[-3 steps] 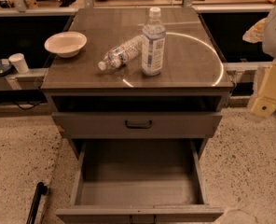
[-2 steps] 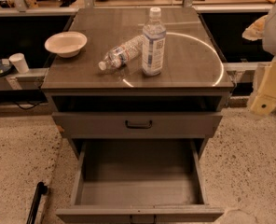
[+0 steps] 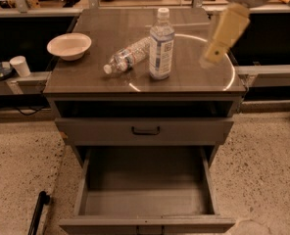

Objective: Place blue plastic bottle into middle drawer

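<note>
The blue plastic bottle point(image 3: 161, 45) stands upright on the cabinet top, near its middle, with a white cap and a pale printed label. The middle drawer point(image 3: 145, 200) is pulled open at the bottom of the view, and its grey box interior holds nothing. My gripper point(image 3: 209, 58) hangs on a cream-coloured arm from the upper right. It is above the right part of the cabinet top, to the right of the bottle and apart from it.
A slim ribbed clear bottle point(image 3: 128, 56) lies on its side just left of the blue bottle. A white bowl point(image 3: 69, 45) sits at the top's left. A shallower drawer with a black handle point(image 3: 145, 130) is closed. A paper cup point(image 3: 21, 65) stands on a ledge at left.
My arm has swung in from the right edge of the view to above the right part of the cabinet top. The bottles, bowl and drawers have not moved.
</note>
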{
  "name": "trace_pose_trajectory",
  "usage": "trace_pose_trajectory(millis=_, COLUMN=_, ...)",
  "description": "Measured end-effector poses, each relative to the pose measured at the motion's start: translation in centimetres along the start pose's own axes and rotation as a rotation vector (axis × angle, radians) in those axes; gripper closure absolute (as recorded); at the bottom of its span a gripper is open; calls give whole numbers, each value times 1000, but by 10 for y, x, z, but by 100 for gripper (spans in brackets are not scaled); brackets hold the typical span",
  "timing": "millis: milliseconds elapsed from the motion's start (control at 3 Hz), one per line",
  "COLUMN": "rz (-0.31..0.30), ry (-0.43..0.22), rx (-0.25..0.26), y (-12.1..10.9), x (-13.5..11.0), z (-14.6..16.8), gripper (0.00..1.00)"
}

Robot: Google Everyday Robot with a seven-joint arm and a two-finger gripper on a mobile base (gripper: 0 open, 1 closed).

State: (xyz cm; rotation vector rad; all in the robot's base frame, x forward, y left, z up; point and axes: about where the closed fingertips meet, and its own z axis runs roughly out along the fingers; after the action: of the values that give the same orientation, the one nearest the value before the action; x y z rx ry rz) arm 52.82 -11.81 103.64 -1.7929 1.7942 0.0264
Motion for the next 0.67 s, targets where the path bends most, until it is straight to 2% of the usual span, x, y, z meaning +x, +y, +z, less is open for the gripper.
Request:
trace_pose_trajectory(millis=333, rz=-35, ry=-237, rx=85, y=-62, x=-62, z=24, gripper=0)
trace_pose_trajectory(millis=667, rz=-37, ry=-230, rx=76, y=-59, x=-61, z=24, gripper=0)
